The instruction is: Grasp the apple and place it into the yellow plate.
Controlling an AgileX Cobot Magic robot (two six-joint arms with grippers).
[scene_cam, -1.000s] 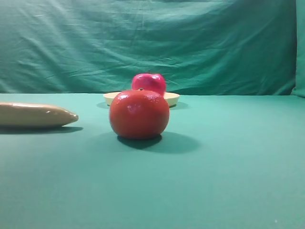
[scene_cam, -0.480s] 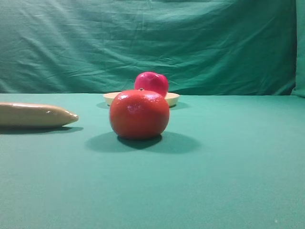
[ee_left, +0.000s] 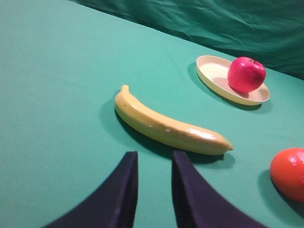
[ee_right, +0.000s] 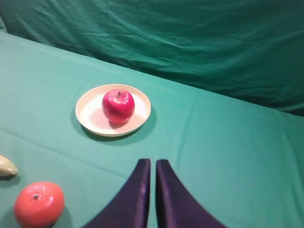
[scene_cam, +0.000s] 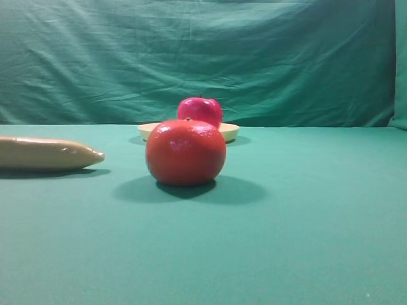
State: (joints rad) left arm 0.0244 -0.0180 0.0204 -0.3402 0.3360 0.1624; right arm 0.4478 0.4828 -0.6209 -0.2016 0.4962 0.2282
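Now your right gripper [ee_right: 151,166] is almost closed and empty, short of the yellow plate [ee_right: 90,115]; your left gripper [ee_left: 154,159] is slightly parted, empty, by the banana [ee_left: 166,127]. The apple [ee_right: 118,106] sits upright in the plate.

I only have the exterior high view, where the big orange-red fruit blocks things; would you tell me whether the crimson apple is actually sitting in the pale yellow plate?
Observer: Yes, the right wrist view shows the glossy crimson apple resting upright inside the round pale yellow plate.
Operator: Thank you. Is either gripper near it?
Observer: No. The right gripper is back from the plate, holding nothing, fingertips nearly together.
Operator: And the left one?
Observer: The left gripper has a small gap and points at the long yellow banana.
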